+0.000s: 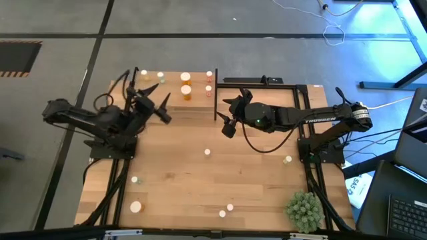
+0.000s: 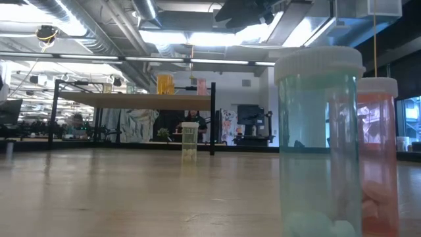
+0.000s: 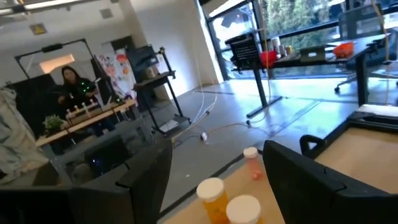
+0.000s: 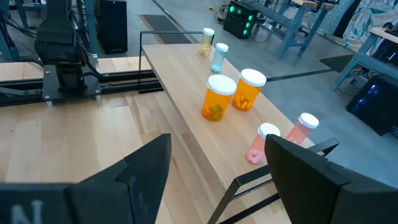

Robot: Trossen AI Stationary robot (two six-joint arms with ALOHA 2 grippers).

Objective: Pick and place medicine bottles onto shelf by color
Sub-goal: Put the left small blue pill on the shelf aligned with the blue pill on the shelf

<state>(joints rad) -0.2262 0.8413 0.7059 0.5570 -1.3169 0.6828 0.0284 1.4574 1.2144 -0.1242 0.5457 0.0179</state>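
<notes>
The shelf (image 1: 175,100) stands at the table's far edge, left of centre. On its top stand two orange medicine bottles (image 1: 186,92), two reddish ones (image 1: 208,88), a pale green one and a pale yellow one. More bottles stand loose on the table, such as one near the middle (image 1: 207,152). In the low view a pale green bottle (image 2: 322,138) and a reddish bottle (image 2: 378,158) stand close up. My left gripper (image 1: 162,109) hangs open and empty over the shelf's near edge, its fingers (image 3: 146,180) facing the orange bottles (image 3: 211,196). My right gripper (image 1: 227,117) waits open and empty just right of the shelf.
A spiky green plant ball (image 1: 303,210) sits at the table's near right corner. Small bottles stand near the left edge (image 1: 135,207), at the near edge (image 1: 227,210) and at the right (image 1: 287,160). Thin black posts (image 1: 215,93) rise at the shelf's ends.
</notes>
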